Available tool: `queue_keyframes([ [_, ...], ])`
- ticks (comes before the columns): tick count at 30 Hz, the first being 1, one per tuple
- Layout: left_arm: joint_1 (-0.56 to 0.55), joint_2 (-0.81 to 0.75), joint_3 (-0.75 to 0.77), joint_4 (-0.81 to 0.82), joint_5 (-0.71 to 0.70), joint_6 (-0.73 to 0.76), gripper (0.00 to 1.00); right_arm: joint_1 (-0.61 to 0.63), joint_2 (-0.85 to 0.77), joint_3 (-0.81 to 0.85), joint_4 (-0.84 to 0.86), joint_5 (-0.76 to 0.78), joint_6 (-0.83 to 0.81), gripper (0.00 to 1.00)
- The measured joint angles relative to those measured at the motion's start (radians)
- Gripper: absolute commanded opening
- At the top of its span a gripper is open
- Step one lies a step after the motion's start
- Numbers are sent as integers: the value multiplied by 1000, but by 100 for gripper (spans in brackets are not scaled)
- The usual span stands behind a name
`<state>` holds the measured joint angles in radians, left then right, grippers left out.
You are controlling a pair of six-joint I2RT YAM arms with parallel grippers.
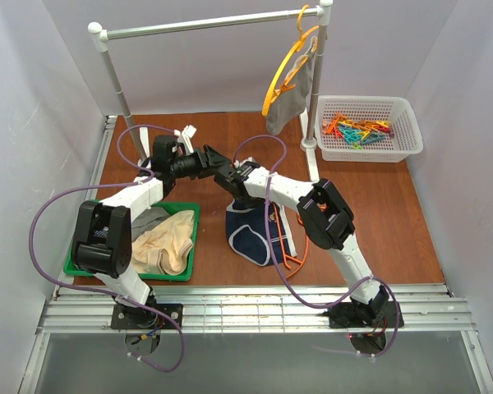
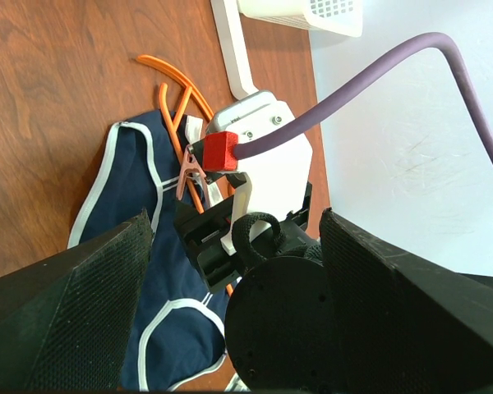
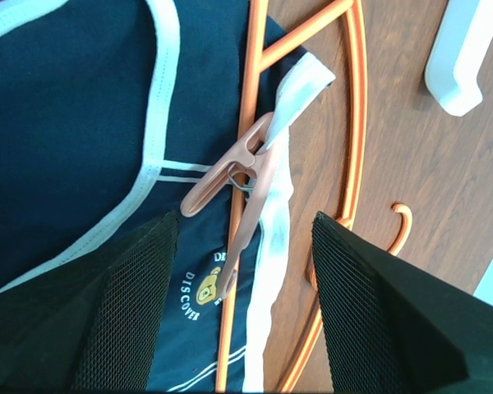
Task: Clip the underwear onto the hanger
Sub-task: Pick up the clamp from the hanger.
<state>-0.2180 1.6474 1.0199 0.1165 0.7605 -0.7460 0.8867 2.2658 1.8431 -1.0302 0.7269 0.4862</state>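
1 peg (image 3: 230,176) pins underwear (image 3: 66,123) to hanger (image 3: 359,98), so right claw (image 3: 245,238) sits released over it; left claw (image 2: 234,217) released too.

The only writing that can be read is a small white print on the navy underwear (image 3: 74,115), seen in the right wrist view. Curved capitals there spell "DISCOVE", and the last part of the word runs under the bar of the orange hanger (image 3: 252,82). The word sits below a small tan bear face (image 3: 204,289). Above the bear are what look like 2 more white letters, "DE", with the rest hidden. Nothing legible shows in the top or left wrist views.
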Motion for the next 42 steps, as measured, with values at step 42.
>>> queue_keyframes([
  [42,6,0,-31,14,-6,-14,73,-36,21,-42,7,79,-3,28],
])
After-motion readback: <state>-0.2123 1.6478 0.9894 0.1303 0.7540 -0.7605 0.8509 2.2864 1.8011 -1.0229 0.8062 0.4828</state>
